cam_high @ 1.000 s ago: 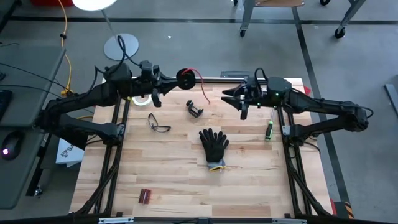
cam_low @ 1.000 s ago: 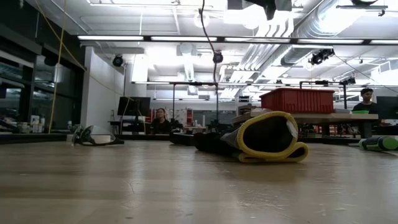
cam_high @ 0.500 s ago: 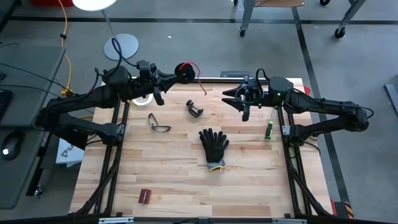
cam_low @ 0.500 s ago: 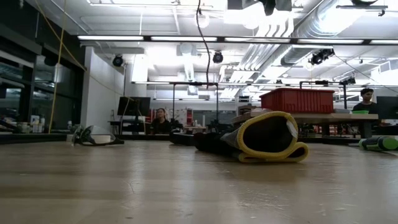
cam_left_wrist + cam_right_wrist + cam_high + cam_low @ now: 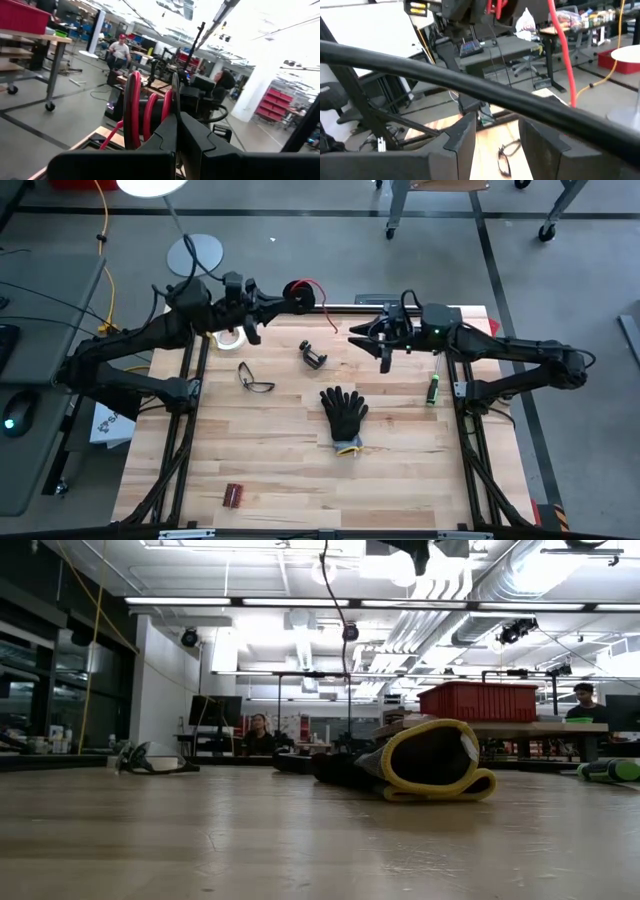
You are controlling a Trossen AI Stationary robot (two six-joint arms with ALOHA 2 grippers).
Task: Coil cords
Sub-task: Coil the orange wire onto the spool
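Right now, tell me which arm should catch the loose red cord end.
Right. The right gripper is open, near the dangling red cord; the left gripper is shut on the spool.

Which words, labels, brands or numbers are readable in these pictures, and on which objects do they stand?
None can be read.
The small black round spool with the thin red cord shows no lettering.
The black glove shows none either.
Signs in the room behind are too blurred to read.

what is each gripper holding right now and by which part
The left gripper is shut on the spool of red cord, clamping its black rim. The right gripper is open and holds nothing.
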